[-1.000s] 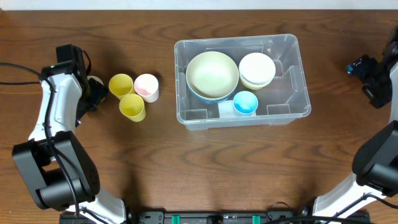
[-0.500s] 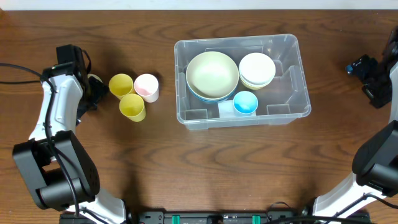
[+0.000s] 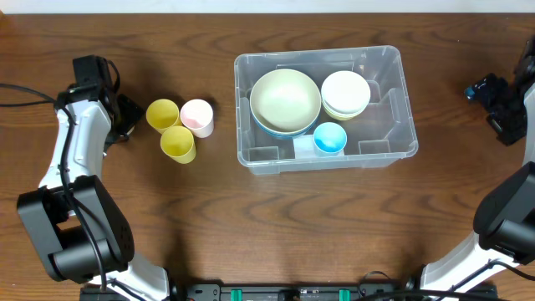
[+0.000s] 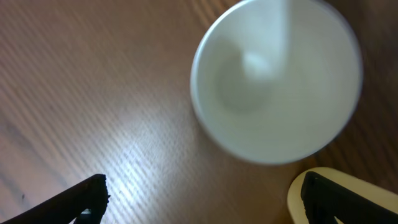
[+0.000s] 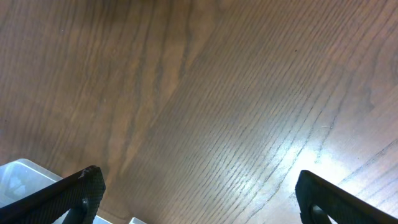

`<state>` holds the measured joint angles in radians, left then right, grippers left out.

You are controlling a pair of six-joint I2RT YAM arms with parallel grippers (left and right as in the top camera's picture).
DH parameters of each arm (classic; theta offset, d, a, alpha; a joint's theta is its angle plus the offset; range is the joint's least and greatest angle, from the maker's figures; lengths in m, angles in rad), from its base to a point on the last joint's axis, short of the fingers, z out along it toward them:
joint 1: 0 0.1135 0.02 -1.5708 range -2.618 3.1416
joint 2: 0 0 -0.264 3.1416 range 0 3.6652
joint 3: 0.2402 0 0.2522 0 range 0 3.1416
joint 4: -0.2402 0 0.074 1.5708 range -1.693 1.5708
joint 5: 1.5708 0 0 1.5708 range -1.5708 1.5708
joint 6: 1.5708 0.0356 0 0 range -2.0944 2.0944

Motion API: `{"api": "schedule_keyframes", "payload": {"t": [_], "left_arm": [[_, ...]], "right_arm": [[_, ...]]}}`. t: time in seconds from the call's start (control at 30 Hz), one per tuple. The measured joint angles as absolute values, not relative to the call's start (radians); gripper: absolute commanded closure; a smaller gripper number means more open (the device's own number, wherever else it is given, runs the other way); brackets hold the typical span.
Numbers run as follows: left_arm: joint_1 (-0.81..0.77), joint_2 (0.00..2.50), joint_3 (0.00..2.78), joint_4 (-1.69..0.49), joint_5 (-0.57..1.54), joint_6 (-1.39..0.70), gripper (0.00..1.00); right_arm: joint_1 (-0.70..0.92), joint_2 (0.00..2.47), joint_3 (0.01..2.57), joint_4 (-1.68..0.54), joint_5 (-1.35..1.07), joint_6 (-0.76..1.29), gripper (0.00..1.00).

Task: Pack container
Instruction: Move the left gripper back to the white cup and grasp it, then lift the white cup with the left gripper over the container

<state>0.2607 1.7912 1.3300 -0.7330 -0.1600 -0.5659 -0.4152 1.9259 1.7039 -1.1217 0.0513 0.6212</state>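
The clear container [image 3: 393,84] stands right of centre, holding a pale green bowl [image 3: 285,99], a white bowl [image 3: 345,91] and a small blue cup [image 3: 329,138]. To its left stand two yellow cups [image 3: 162,114] [image 3: 177,143] and a pink cup [image 3: 197,116]. My left gripper [image 3: 124,117] hovers open just left of these cups. In the left wrist view a white cup [image 4: 277,81] lies ahead of the open gripper [image 4: 202,186], and a yellow rim [image 4: 295,196] shows by the right finger. My right gripper [image 3: 495,94] is open, empty, far right of the container.
A corner of the container [image 5: 18,174] shows at the lower left of the right wrist view, with bare wood under the open right gripper [image 5: 199,180]. A black cable [image 3: 25,96] runs along the left arm.
The left wrist has shifted slightly toward the far edge, covering the pale cup seen beside it before. The right arm has not moved.
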Motion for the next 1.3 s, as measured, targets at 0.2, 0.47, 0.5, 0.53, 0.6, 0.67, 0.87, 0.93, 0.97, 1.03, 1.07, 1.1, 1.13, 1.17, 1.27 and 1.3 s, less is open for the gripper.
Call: {"api": "schedule_keyframes", "payload": {"t": [0.2,0.47,0.5,0.53,0.6,0.67,0.87,0.93,0.97,1.03,1.07,1.1,1.13,1.17,1.27,1.3], "left_arm": [[0.301,1.791,1.33,-0.698,-0.16,-0.549,0.01],[0.461,1.791,1.33,-0.689,-0.14,-0.54,0.0],[0.476,1.792,1.33,-0.685,-0.129,-0.534,0.0],[0.488,1.792,1.33,-0.679,-0.115,-0.525,0.0],[0.499,1.791,1.33,-0.67,-0.091,-0.515,0.0],[0.498,1.791,1.33,-0.668,-0.073,-0.503,0.02],[0.474,1.791,1.33,-0.649,-0.049,-0.463,0.04],[0.463,1.791,1.33,-0.642,-0.047,-0.445,0.04],[0.459,1.791,1.33,-0.637,-0.044,-0.438,0.04],[0.449,1.792,1.33,-0.622,-0.04,-0.416,0.04],[0.443,1.791,1.33,-0.62,-0.039,-0.408,0.04],[0.438,1.791,1.33,-0.62,-0.038,-0.398,0.04],[0.433,1.791,1.33,-0.62,-0.036,-0.39,0.04],[0.427,1.791,1.33,-0.62,-0.036,-0.383,0.04],[0.409,1.792,1.33,-0.62,-0.033,-0.36,0.04],[0.407,1.792,1.33,-0.62,-0.033,-0.358,0.04]], "right_arm": [[-0.415,1.926,1.704,-1.121,0.051,0.621,0.01],[-0.415,1.926,1.704,-1.121,0.051,0.621,0.01],[-0.415,1.926,1.704,-1.121,0.051,0.621,0.01],[-0.415,1.926,1.704,-1.121,0.051,0.621,0.01],[-0.415,1.926,1.704,-1.121,0.051,0.621,0.01],[-0.415,1.926,1.704,-1.121,0.051,0.621,0.01],[-0.415,1.926,1.704,-1.121,0.051,0.621,0.01],[-0.415,1.926,1.704,-1.121,0.051,0.621,0.01],[-0.415,1.926,1.704,-1.121,0.051,0.621,0.01],[-0.415,1.926,1.704,-1.121,0.051,0.621,0.01],[-0.415,1.926,1.704,-1.121,0.051,0.621,0.01],[-0.415,1.926,1.704,-1.121,0.051,0.621,0.01],[-0.415,1.926,1.704,-1.121,0.051,0.621,0.01],[-0.415,1.926,1.704,-1.121,0.051,0.621,0.01],[-0.415,1.926,1.704,-1.121,0.051,0.621,0.01],[-0.415,1.926,1.704,-1.121,0.051,0.621,0.01]]}}
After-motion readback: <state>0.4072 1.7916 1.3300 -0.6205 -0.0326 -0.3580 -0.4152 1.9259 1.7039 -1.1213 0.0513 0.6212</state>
